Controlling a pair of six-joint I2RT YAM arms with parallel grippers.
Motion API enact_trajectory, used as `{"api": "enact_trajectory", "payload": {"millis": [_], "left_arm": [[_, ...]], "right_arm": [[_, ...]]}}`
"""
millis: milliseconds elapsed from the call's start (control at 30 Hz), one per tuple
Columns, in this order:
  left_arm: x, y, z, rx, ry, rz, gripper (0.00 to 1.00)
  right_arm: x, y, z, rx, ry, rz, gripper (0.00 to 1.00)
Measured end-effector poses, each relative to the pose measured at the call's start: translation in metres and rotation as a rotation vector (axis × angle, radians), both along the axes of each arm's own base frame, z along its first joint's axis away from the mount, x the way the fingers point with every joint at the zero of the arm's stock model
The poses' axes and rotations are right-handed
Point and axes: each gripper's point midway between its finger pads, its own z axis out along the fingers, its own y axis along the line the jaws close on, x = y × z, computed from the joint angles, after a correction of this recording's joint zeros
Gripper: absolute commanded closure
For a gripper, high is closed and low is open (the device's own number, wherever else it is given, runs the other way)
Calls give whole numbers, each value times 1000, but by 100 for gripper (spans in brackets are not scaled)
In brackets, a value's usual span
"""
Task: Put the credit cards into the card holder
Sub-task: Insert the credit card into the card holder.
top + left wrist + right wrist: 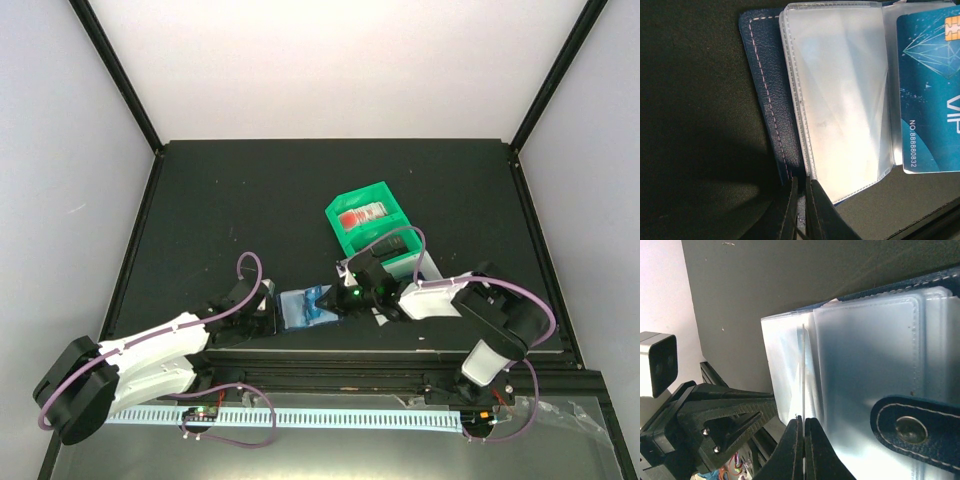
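Dark navy card holder [300,308] lying open on the black table [230,220], close to the near edge, between the two arms, with clear plastic sleeves [840,100] fanned out from its stitched cover. Left gripper [800,192] at the holder's left side, jaws pressed together on the edge of the cover and outermost sleeve, apparently to hold it steady. Right gripper [803,426] at the holder's right side, jaws closed tight on a thin card [803,370] seen edge-on. Snap strap [912,426] of the holder lying unfastened over the sleeves, just beside those jaws. One bright blue credit card [929,100], marked VIP with a gold chip, held up on edge in the right gripper's jaws over the holder's right half, most of its face showing clear of the plastic. No second blue card to be made out in any view. Green bin [355,197] with red-and-white items farther back on the table, behind the right gripper. Judged as mid-task: holder opened and held, one card held over it, final seating probably left to do, along with any cards hidden from view.
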Motion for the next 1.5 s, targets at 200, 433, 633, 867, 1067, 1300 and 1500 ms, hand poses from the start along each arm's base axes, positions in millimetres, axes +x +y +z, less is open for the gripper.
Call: {"api": "enact_trajectory", "payload": {"millis": [200,433,633,867,1067,1300,1500], "left_arm": [[0,1,0,3,-2,2,94],[0,1,0,4,-2,2,94],[0,1,0,4,-2,1,94],[0,1,0,4,-3,1,93],[0,1,0,5,-5,2,93],[0,2,0,10,-5,4,93],[-1,3,0,12,-5,4,92]], "right_arm": [[-1,-1,-1,-11,-3,3,99],[-4,1,-15,-19,22,22,99],[-6,9,-15,24,28,48,98],[-7,16,-16,45,36,64,96],[-6,29,-14,55,28,88,96],[-4,39,-15,70,23,103,92],[-7,40,-21,57,25,110,76]]}}
